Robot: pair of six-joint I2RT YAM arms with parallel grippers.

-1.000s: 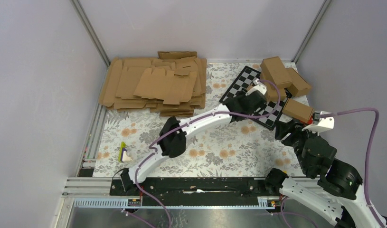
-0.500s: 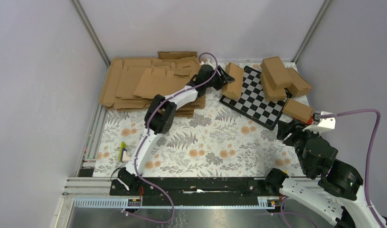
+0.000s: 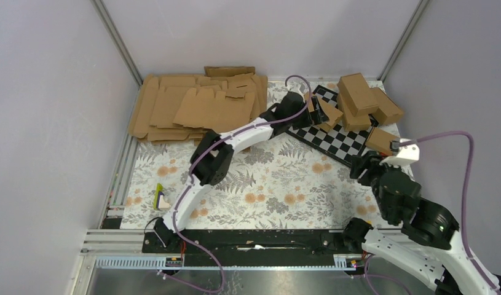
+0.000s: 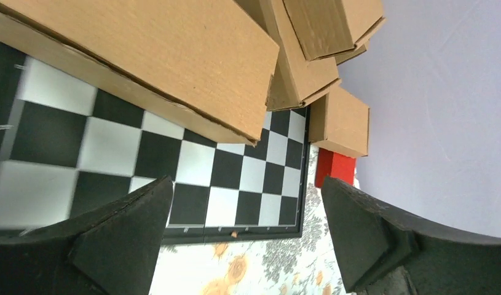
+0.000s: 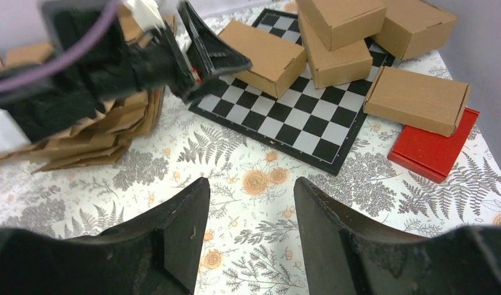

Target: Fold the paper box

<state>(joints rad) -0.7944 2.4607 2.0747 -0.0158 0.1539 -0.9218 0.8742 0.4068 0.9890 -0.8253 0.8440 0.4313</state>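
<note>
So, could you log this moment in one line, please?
left gripper: open | paper box: on checkerboard | right gripper: open, empty

The white and black left arm (image 3: 248, 136) stretches far out from its base and over to the right. Its black two-finger left gripper (image 4: 246, 184) is spread wide with nothing in it. The white and black right arm (image 3: 420, 221) is bent and stays close in. Its black right gripper (image 5: 251, 184) is partly spread and holds nothing.

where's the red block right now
In the right wrist view the red block lies at the right, just past the checkerboard's right corner, with a folded box overlapping its far edge.
</note>
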